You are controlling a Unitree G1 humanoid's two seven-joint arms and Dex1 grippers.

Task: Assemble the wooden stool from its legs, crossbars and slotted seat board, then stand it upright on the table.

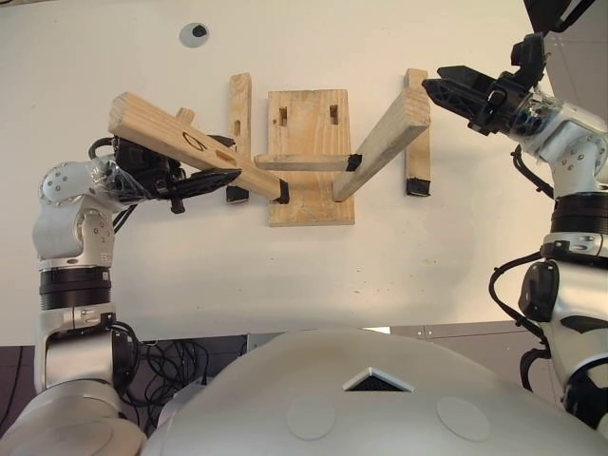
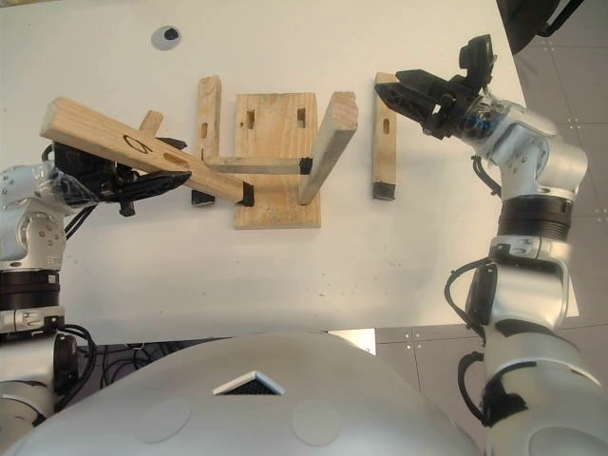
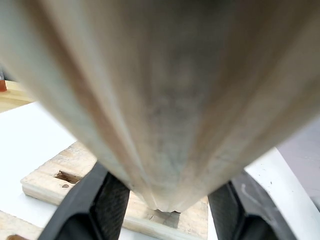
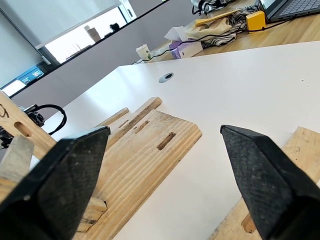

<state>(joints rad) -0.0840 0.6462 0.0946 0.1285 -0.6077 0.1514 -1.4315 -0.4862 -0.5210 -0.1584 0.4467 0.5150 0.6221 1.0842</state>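
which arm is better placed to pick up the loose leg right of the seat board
Right: the right gripper, open, hovers by the loose leg; the left gripper is shut on the joined legs.

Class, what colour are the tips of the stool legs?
Black leg tips; clearest in the left eye view.

No word or number can be read for certain. The raised wooden leg [image 1: 195, 149] bears a dark hand-drawn mark [image 1: 189, 142] on its upper face, possibly a six or a nine.
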